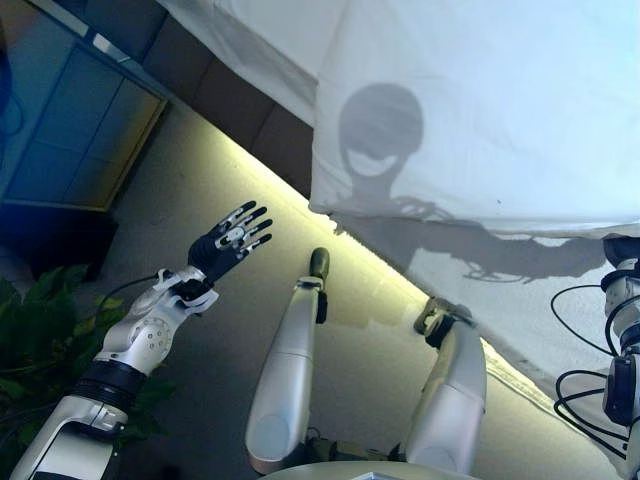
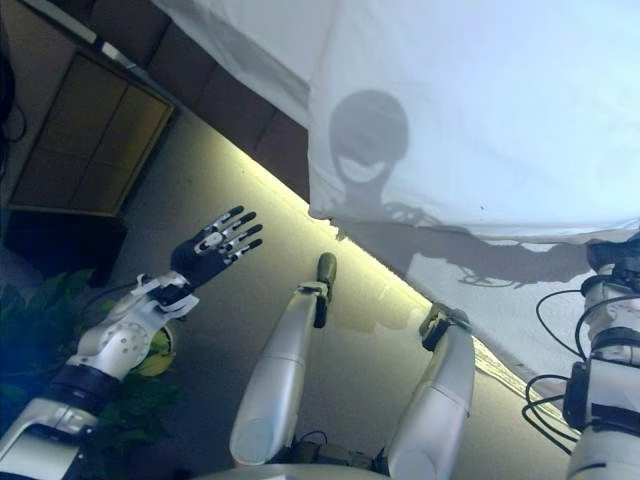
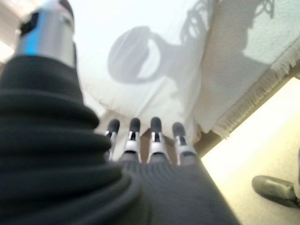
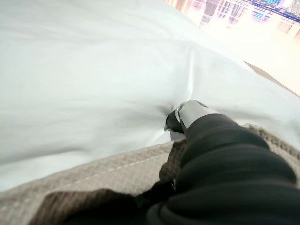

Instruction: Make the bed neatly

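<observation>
A: Where is the white sheet (image 1: 480,100) seen?

B: It is spread over the bed, filling the head views from 12 to 3 o'clock. Its edge hangs down over a beige under-layer (image 3: 243,70) with a fringed hem, seen in the left wrist view.

A: Left hand (image 1: 232,240)?

B: It is held out at about 9 o'clock in the head views, above the floor (image 1: 200,180) and well apart from the sheet's edge. The fingers (image 3: 133,136) are straight and spread — nothing is held.

A: Right hand (image 4: 187,115)?

B: Only the wrist is caught at 3 o'clock in the head views. In its own wrist view the thumb is pressed into a fold of the sheet at the seam with the beige layer. The grip is nearly closed.

A: Surroundings?

B: A dark bed frame (image 1: 240,90) is noted at 11 o'clock, a green plant (image 1: 40,320) at 8 o'clock.
</observation>
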